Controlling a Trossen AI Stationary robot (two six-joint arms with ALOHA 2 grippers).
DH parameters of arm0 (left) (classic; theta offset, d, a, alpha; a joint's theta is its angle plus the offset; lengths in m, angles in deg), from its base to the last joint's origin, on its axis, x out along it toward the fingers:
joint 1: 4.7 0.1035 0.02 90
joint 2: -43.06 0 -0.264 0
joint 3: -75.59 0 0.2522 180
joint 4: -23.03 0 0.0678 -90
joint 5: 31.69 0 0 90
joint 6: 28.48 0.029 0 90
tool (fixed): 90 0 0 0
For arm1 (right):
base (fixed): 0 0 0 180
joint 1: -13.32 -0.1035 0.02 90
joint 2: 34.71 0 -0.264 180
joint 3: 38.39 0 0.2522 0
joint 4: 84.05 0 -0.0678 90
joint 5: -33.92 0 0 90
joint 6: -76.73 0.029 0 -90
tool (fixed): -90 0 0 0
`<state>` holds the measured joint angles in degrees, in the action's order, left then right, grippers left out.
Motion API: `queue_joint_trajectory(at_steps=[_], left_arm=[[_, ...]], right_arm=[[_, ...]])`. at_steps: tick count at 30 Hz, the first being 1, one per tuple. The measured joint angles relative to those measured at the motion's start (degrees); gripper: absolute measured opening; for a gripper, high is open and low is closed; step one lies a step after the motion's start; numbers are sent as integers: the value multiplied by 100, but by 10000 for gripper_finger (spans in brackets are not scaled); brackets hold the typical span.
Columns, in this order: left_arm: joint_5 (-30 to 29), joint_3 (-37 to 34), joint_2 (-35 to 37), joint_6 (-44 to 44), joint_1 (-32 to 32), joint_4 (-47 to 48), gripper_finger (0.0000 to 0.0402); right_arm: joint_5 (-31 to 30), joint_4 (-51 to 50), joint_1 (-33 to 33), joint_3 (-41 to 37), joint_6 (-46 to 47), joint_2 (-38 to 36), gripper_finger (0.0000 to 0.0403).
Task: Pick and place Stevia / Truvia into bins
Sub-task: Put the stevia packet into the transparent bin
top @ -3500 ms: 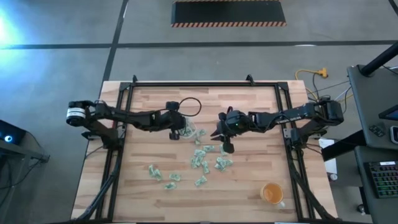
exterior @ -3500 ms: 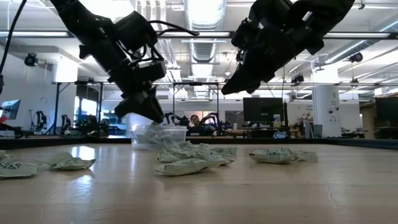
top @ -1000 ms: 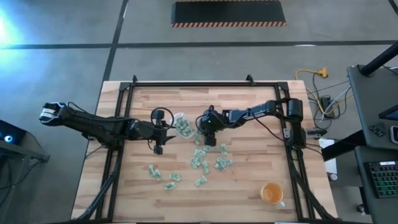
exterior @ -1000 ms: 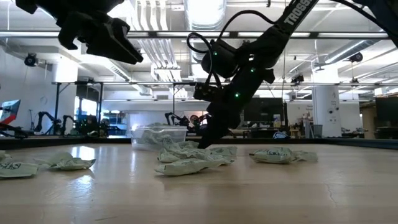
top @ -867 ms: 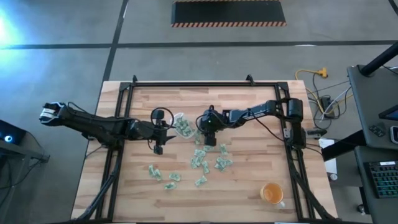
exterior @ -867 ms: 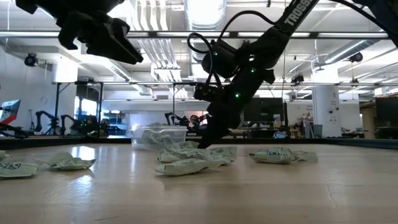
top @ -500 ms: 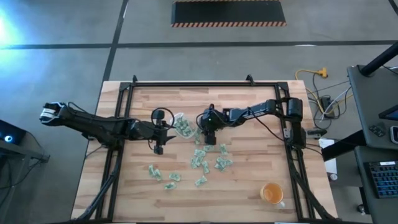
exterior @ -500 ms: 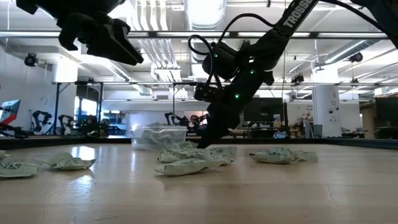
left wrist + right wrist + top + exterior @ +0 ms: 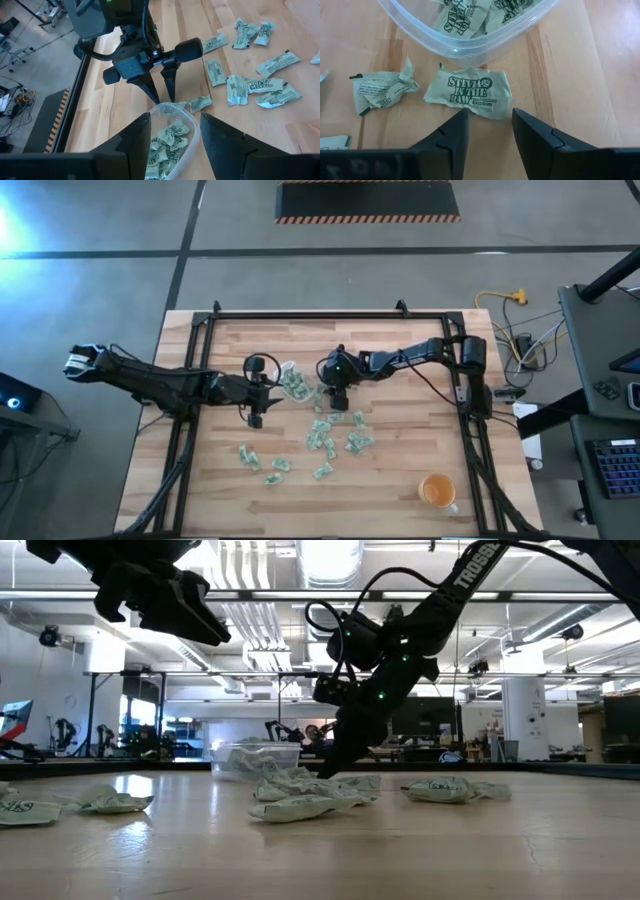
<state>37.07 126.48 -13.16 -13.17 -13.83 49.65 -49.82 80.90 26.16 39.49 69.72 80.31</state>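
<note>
Pale green Stevia packets, crumpled and printed in dark green, lie scattered mid-desk; more fill the clear tub. The right gripper hangs just beside the tub, jaws parted and empty, over one flat packet. The left gripper waits near the tub's other side, jaws parted, empty.

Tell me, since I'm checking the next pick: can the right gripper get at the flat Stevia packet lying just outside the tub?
Probably yes. The right gripper hangs open right over that packet, nothing lies between them, and the tub sits just beyond.
</note>
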Motion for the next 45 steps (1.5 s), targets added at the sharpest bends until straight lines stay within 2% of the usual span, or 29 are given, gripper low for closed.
queue_joint_trajectory(at_steps=[11,17,21,23,34,45], left_arm=[[0,0,0,0,0,-2,156],[0,0,0,-1,0,0,156],[-1,0,0,-1,0,0,156],[0,0,0,0,0,0,156],[0,-4,0,-2,0,-31,156],[0,-21,0,-5,0,-28,156]], right_arm=[[132,-50,-3,2,-195,-21,124],[-26,-233,2,-15,72,-412,115],[-26,91,-14,-76,134,-482,111],[-24,387,-22,-94,123,-415,111],[-20,701,-20,-94,58,-90,109],[-20,479,-20,-81,95,129,102]])
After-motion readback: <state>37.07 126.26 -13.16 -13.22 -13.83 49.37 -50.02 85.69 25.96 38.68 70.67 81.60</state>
